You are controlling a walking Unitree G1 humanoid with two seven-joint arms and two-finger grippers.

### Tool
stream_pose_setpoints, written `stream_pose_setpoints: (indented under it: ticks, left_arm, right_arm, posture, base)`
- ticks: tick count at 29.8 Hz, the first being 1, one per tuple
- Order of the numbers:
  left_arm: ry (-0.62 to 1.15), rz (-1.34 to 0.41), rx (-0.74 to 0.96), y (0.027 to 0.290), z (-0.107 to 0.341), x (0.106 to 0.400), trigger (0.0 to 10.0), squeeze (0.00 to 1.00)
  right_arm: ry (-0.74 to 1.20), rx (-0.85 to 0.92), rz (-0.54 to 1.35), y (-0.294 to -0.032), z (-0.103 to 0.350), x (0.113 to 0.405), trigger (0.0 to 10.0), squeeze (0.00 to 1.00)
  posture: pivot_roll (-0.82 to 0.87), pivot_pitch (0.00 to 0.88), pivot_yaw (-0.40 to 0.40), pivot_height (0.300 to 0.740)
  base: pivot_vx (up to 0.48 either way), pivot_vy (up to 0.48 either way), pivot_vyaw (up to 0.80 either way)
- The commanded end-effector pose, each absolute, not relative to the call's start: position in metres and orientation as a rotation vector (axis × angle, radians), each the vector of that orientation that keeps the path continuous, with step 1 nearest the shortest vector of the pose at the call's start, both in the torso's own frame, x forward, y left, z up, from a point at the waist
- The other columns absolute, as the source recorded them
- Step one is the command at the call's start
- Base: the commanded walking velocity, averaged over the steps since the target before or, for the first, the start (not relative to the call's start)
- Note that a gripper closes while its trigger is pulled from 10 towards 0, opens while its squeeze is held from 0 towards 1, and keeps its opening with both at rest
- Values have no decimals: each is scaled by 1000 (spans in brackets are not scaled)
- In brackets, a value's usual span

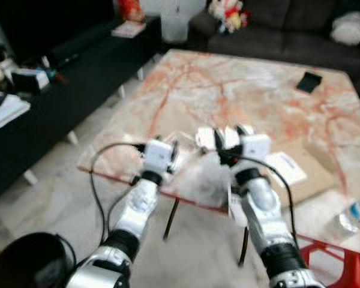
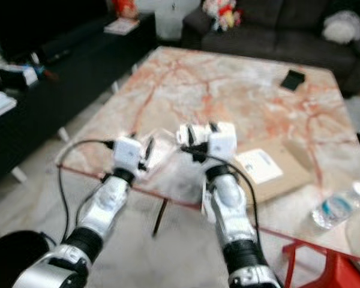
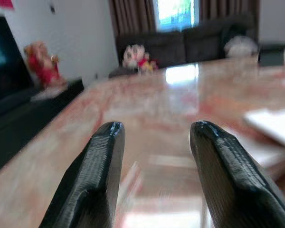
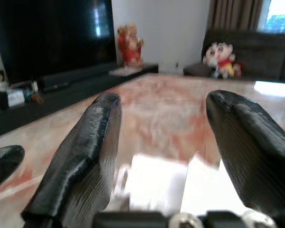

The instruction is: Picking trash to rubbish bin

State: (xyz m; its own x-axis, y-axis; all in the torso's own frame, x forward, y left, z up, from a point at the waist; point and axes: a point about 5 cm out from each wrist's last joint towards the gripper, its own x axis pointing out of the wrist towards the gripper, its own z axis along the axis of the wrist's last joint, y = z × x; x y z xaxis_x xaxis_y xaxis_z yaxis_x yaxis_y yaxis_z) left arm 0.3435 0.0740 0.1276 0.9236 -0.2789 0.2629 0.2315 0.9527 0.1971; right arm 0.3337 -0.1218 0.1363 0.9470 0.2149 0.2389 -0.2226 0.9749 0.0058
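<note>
Both arms reach over the near edge of the marble table point(image 1: 228, 90). My left gripper point(image 3: 156, 127) is open, with something see-through between its fingers. Just to its right, my right gripper point(image 4: 164, 97) is open too, and a flat white piece of trash point(image 4: 156, 178) lies on the table under its fingers. In the blurred eye views something pale and see-through point(image 2: 162, 147) lies between the two grippers; I cannot tell what it is. The black rubbish bin point(image 1: 24, 261) stands on the floor at my lower left.
A cardboard sheet with a white leaflet point(image 1: 288, 168) lies right of my right arm. A plastic bottle point(image 2: 339, 207) lies at the table's right edge and a black flat object point(image 1: 309, 81) at the far right. A dark TV bench point(image 1: 60, 72) runs along the left, a sofa point(image 1: 276, 36) behind.
</note>
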Motion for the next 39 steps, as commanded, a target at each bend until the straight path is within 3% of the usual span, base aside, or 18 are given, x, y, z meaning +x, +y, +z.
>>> stream_pose_setpoints:
  ticks: [1, 17, 18, 39]
  left_arm:
    - [-315, -256, 169, 80, 130, 343, 10000, 0]
    - [-310, -277, 142, 77, 130, 341, 10000, 0]
    - [-308, -279, 140, 77, 129, 341, 10000, 0]
    - [-270, -292, 119, 78, 125, 341, 10000, 0]
  right_arm:
    - [-248, 49, 243, -115, 141, 333, 10000, 0]
    - [-255, 88, 297, -110, 151, 328, 10000, 0]
    - [-242, 90, 285, -112, 149, 328, 10000, 1000]
    - [-132, 109, 401, -96, 134, 316, 10000, 1000]
  posture:
    - [-112, 11, -23, 740]
    - [-115, 16, -25, 740]
    - [-118, 20, -30, 740]
    - [-116, 21, -32, 740]
  base:
    - [0, 0, 0]
    - [0, 0, 0]
    - [0, 0, 0]
    - [0, 0, 0]
